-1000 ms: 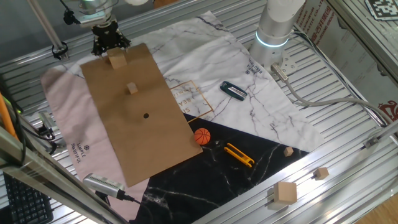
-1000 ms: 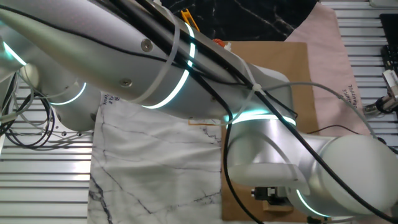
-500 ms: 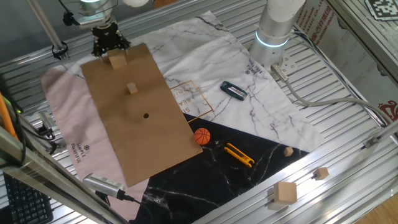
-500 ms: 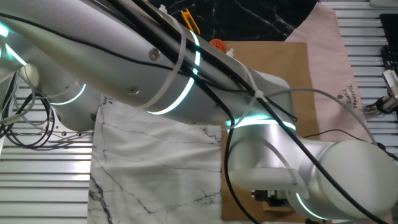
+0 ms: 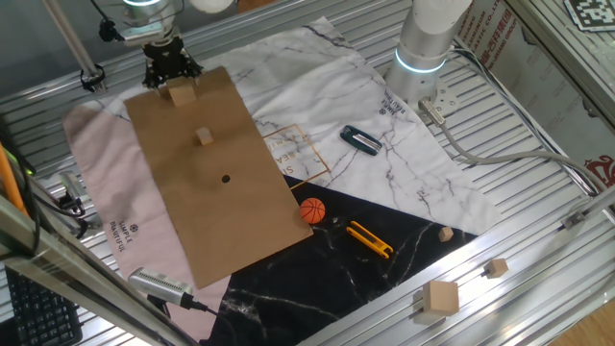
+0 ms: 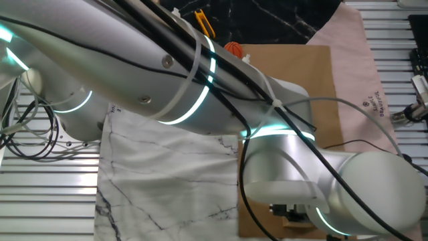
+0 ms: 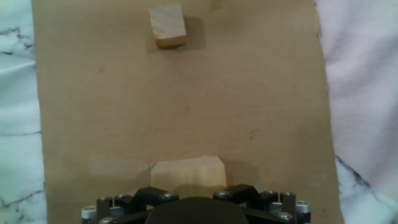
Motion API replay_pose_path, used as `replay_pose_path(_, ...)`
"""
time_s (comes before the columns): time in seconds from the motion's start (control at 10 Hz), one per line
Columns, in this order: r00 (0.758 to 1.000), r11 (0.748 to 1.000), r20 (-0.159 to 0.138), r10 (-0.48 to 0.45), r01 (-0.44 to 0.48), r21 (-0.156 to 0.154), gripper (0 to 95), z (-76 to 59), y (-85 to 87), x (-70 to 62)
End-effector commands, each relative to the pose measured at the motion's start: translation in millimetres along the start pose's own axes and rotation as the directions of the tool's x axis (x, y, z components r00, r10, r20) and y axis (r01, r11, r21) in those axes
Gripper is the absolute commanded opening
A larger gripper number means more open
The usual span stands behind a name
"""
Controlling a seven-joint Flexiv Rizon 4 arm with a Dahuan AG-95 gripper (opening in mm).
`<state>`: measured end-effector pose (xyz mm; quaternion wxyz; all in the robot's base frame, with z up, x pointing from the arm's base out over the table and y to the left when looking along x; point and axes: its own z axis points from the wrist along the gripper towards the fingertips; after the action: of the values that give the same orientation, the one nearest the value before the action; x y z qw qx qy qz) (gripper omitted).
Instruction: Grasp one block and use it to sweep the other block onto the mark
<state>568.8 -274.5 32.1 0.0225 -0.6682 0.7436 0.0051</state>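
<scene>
The larger tan block (image 5: 180, 93) sits at the far end of the brown cardboard sheet (image 5: 216, 207). My gripper (image 5: 173, 75) is lowered over it, its black jaws spread wide to either side of the block. In the hand view the block (image 7: 188, 172) lies between the jaw bases at the bottom edge, and the fingertips are hidden. The tiny cube (image 5: 204, 136) rests further along the cardboard and also shows in the hand view (image 7: 168, 25). The black dot (image 5: 226, 178) lies beyond the cube. In the other fixed view the arm hides the blocks.
An orange ball (image 5: 312, 210) lies off the cardboard's near right corner. A yellow tool (image 5: 369, 239) and a black clip (image 5: 361, 140) lie on the marble cloth. Spare wooden blocks (image 5: 441, 298) sit on the slatted table edge. A pink cloth (image 5: 106, 192) lies under the cardboard.
The arm's elbow has shifted slightly in the other fixed view. The gripper stays over the larger block. The blocks have not moved.
</scene>
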Motion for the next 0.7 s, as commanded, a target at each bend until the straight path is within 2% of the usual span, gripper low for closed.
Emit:
replay_pose_path(0.1,1.000,1.000,-0.001,0.003,-0.003,0.000,95.0,1.0,-0.8,0.5)
replay_pose_path(0.2,1.000,1.000,-0.002,0.007,-0.007,0.001,95.0,1.5,-0.6,0.2)
replay_pose_path(0.3,1.000,1.000,-0.002,0.009,-0.009,0.001,76.0,1.6,-0.4,-0.1)
replay_pose_path(0.7,1.000,1.000,-0.004,0.006,-0.006,0.011,76.0,5.1,0.6,-1.8)
